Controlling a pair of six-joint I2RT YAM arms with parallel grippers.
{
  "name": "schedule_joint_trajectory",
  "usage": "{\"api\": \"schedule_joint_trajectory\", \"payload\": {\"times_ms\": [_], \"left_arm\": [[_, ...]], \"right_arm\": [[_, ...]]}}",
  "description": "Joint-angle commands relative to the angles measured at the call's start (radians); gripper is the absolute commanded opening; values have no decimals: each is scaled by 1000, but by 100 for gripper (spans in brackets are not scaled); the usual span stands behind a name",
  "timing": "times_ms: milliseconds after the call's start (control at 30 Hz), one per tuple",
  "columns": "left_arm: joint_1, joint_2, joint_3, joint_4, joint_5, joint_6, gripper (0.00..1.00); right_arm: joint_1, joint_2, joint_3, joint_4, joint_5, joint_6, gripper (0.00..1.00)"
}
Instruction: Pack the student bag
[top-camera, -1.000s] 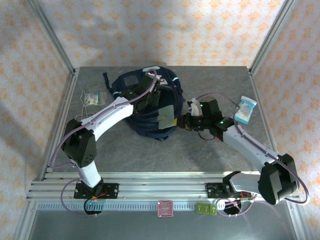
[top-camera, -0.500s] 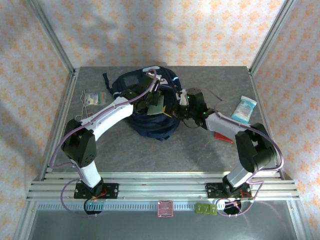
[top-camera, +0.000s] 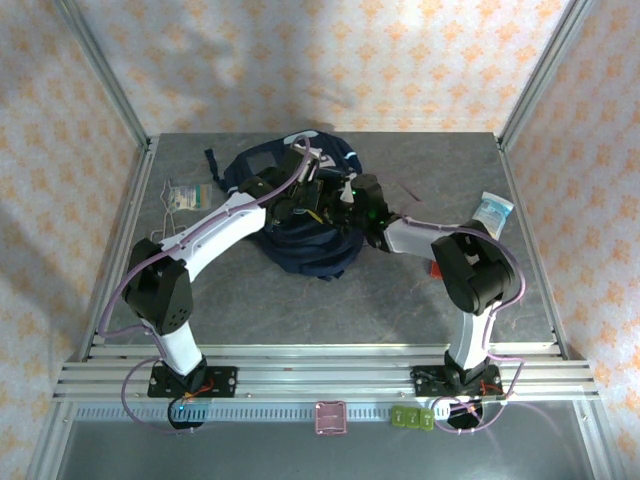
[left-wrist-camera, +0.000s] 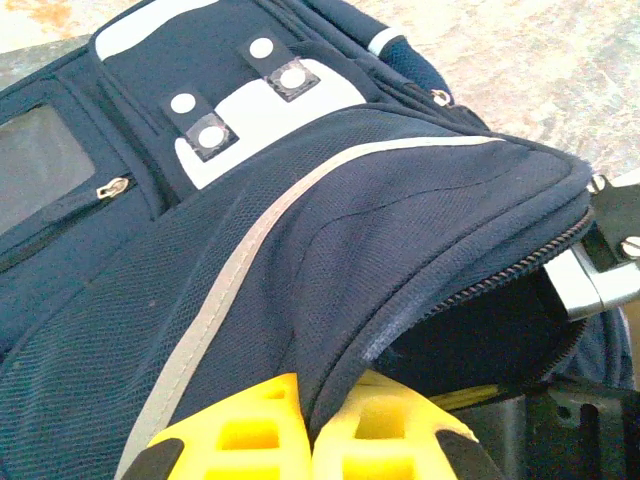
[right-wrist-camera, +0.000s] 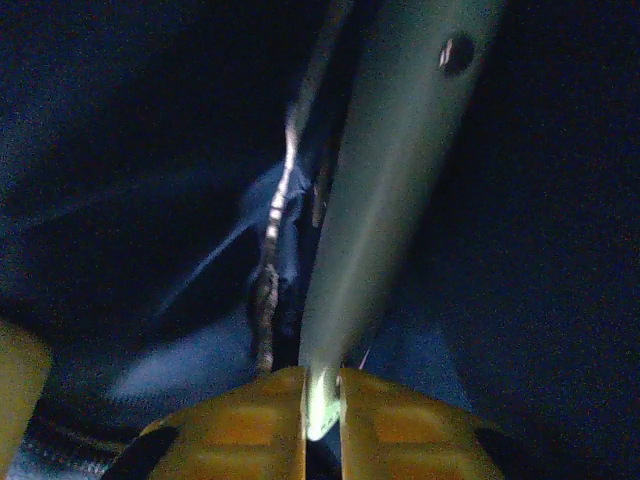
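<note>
The student bag (top-camera: 300, 250), navy blue with pale stripes, lies at the table's back centre. In the left wrist view its stripe and white patches face me, the student bag (left-wrist-camera: 250, 200) mouth lifted open. My left gripper (top-camera: 303, 198) (left-wrist-camera: 310, 425) is shut on the fabric rim of that mouth, the cloth pinched between the yellow fingers. My right gripper (top-camera: 338, 203) (right-wrist-camera: 322, 400) reaches into the bag's dark inside from the right. A flat grey-green thing (right-wrist-camera: 390, 180) stands edge-on between its fingers, which are closed on its lower end.
A blue-and-white packet (top-camera: 492, 213) lies near the right edge. A small flat packet (top-camera: 186, 195) sits at the left by the frame post. Something red (top-camera: 437, 268) shows under the right arm. Metal frame rails border the table.
My right arm has swung left from the table's right side and carried the flat green thing into the bag's mouth. The left gripper has kept its hold on the rim.
</note>
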Motion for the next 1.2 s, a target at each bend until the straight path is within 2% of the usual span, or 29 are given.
{"api": "schedule_joint_trajectory", "payload": {"times_ms": [0,133,433,533,600,700,767,867,933,1167], "left_arm": [[-15,-34,55,74,32,-31,0],[-15,-37,42,81,25,-32,0],[-15,-31,17,96,14,-30,0],[-15,-34,2,104,14,-32,0],[-15,-34,-2,102,14,-30,0],[-15,-36,-7,105,14,-30,0],[-15,-36,-7,107,18,-30,0],[-15,-36,-9,111,23,-30,0],[-15,-34,-7,111,25,-30,0],[-15,-34,-9,110,26,-34,0]], "right_arm": [[17,4,24,-25,18,-52,28],[17,-53,13,-253,94,-169,34],[8,-280,-79,-484,218,-318,35],[-13,-377,-86,-607,325,-361,40],[-53,-441,-102,-709,421,-360,46],[-171,-538,-161,-846,581,-329,54],[-265,-586,-214,-930,705,-305,62],[-393,-625,-293,-951,744,-312,65],[-435,-631,-338,-911,738,-329,66],[-454,-480,-360,-826,735,-320,65]]}}
